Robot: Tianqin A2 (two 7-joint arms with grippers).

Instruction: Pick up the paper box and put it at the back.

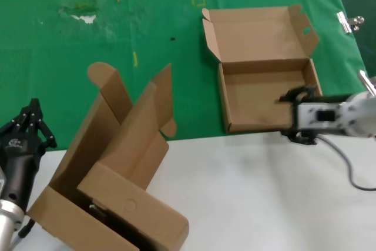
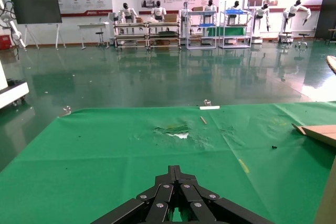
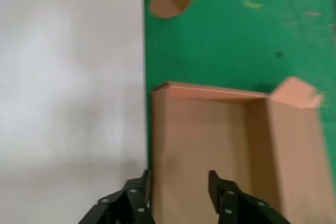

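- Nearest the head camera, a large brown carton [image 1: 111, 204] with tall flaps stands on the white tabletop [image 1: 252, 192], just beside the left gripper [image 1: 26, 123].
- The left gripper is parked at the near left, pointing out over the green cloth [image 1: 70, 45]; its fingers meet at the tips and hold nothing.
- The right gripper [image 1: 298, 117] is at work at the near right corner of the paper box [image 1: 264, 95].
- The paper box lies open on the green cloth, its front wall along the cloth's near edge, its lid folded back.
- In the right wrist view, the right gripper [image 3: 177, 182] is partly open, its fingers either side of the front wall; it does not seem closed now.
- Step in hand, as I judge: letting go of the box. Next calls for opening wider and drawing away, leaving the box where it is.
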